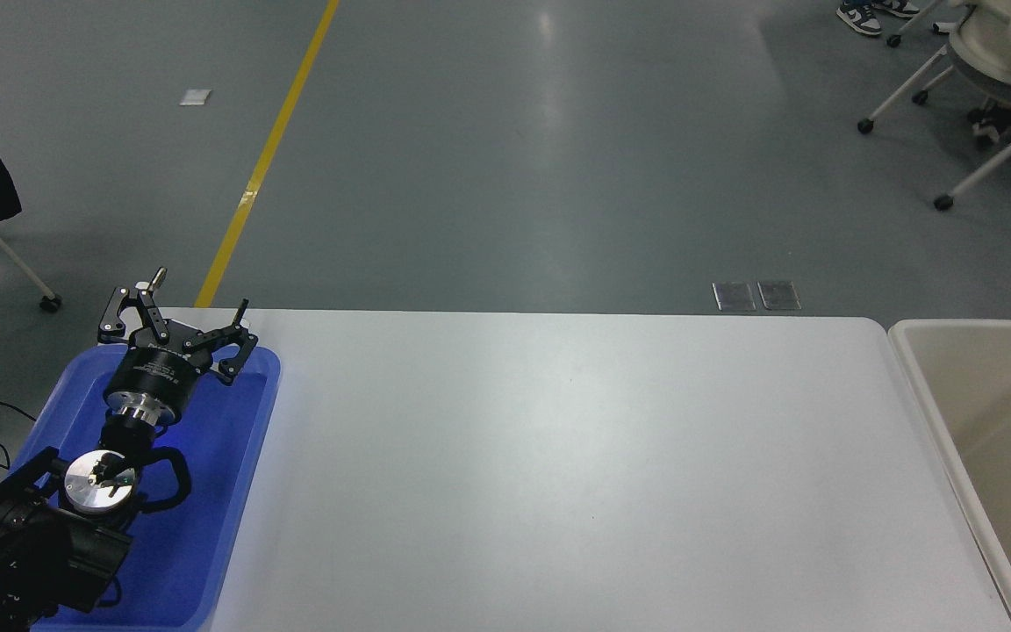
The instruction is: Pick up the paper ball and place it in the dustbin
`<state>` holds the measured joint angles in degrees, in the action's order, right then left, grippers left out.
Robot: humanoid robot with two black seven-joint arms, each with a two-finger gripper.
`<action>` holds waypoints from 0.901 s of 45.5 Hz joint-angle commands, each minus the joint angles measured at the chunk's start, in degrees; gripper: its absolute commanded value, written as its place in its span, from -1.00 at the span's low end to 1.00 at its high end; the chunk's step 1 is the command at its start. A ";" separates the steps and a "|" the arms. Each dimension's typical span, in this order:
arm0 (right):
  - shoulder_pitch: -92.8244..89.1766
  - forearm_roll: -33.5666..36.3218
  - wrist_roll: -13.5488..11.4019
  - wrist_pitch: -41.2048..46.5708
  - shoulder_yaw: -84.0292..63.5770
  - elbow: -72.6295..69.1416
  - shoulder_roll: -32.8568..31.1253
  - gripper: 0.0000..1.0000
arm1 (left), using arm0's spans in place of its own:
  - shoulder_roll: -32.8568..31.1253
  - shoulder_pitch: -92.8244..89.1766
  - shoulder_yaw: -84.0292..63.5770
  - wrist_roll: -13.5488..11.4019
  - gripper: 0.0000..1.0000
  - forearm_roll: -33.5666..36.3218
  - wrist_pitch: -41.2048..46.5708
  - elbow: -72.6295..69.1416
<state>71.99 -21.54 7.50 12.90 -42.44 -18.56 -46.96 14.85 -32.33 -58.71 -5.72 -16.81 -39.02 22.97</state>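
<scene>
Cream plastic of the dustbin [922, 386] is seen far right of the left end effector [174, 321], which is parked with fingers spread and empty over a blue tray [242, 456]. No paper ball is visible anywhere, nor the right end effector; progress cannot be judged. Nothing is found obstructing the white table [558, 456].

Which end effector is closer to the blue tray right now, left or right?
Left. The left end effector hovers open over the far end of the blue tray. The right end effector is not in view, so its distance from the tray cannot be judged.
</scene>
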 commanded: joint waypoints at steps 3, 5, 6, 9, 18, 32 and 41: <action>-14.85 6.06 -0.03 -10.25 7.20 3.27 0.73 -1.00 | 0.01 -0.01 0.00 0.01 1.00 0.02 0.00 0.05; -17.14 7.56 -0.03 -11.75 8.16 3.35 1.08 -1.00 | 0.01 -0.01 0.00 -0.08 1.00 0.02 0.00 0.05; -18.37 8.17 -0.03 -12.54 8.60 3.35 1.25 -1.00 | 0.01 -0.01 0.00 0.01 1.00 -0.07 0.00 -0.03; -21.62 9.49 -0.03 -14.56 9.92 3.44 2.22 -1.00 | 0.01 0.07 0.00 0.01 1.00 0.02 0.00 -0.03; -29.88 10.29 0.06 -19.84 15.89 3.97 6.00 -1.00 | 0.01 -0.01 0.00 -0.08 1.00 0.02 0.00 0.06; -38.33 10.29 0.06 -21.51 22.93 6.69 11.18 -1.00 | 0.01 -0.01 0.00 0.01 1.00 -0.07 0.00 -0.03; -39.74 10.29 0.14 -21.77 22.93 9.33 14.87 -1.00 | 0.01 -0.01 0.00 0.01 1.00 -0.07 0.00 -0.03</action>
<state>35.88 -11.48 7.59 -7.82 -21.35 -11.61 -36.13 14.85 -32.33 -58.71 -5.75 -16.81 -39.02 22.96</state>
